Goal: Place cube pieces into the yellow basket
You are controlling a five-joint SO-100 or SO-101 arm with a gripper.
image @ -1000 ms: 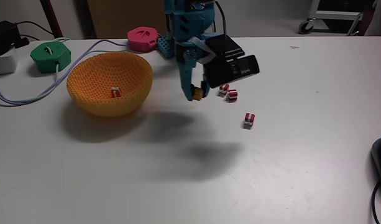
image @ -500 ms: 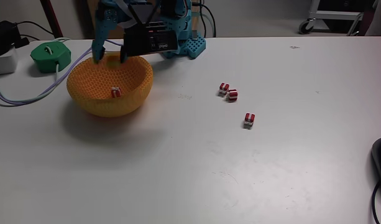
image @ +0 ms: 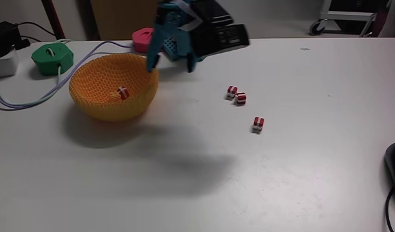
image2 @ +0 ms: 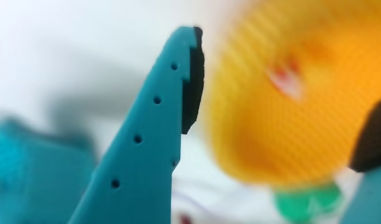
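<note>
We see end effector (image: 170,64) spread, empty, at yellow basket (image: 100,103) rim, 2 o'clock; striped cube (image: 124,92) inside basket.

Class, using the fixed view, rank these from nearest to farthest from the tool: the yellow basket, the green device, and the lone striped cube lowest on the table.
1. yellow basket, directly left of the tool
2. lone striped cube, lower right
3. green device, far left
</note>
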